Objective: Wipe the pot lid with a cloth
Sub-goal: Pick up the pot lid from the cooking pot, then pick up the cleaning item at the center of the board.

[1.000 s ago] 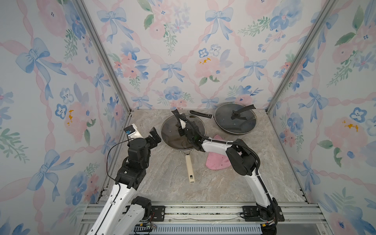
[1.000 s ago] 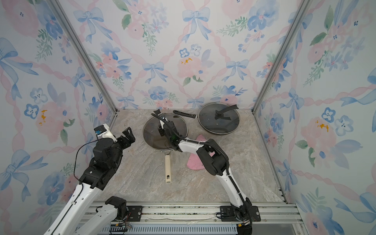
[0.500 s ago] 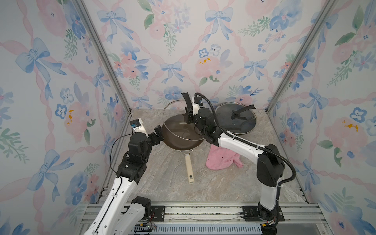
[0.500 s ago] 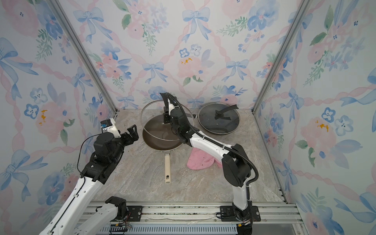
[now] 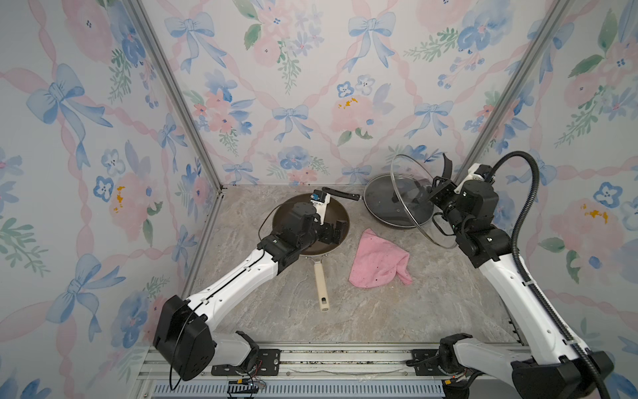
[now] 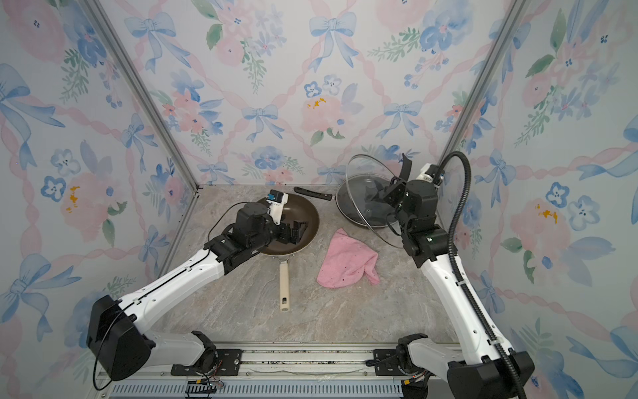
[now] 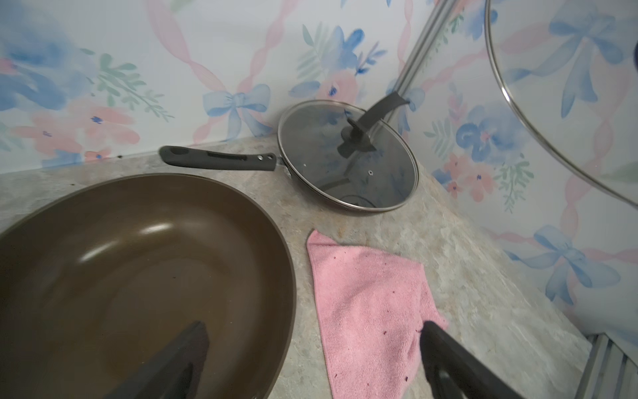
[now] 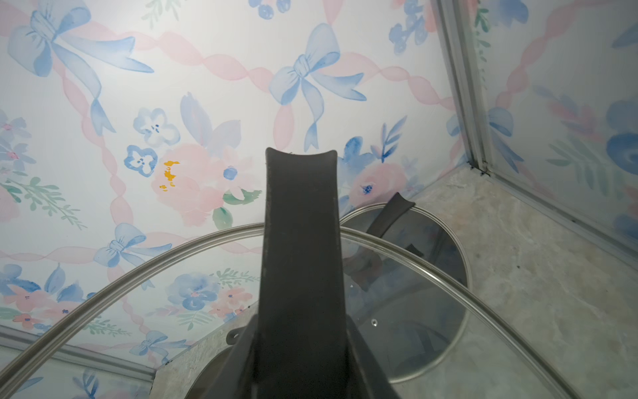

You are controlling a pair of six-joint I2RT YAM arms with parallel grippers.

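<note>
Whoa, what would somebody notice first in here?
Probably the big glass lid, held up in the air by the right gripper near the back right corner. Next, the pink cloth lying on the table, and the left gripper open above the brown pan.

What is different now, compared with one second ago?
The right gripper, shut on the glass lid by its handle, lifted it off the brown pan and carried it right, above the lidded black pan. The left gripper, open, advanced over the brown pan. The cloth and both pans stayed.
</note>
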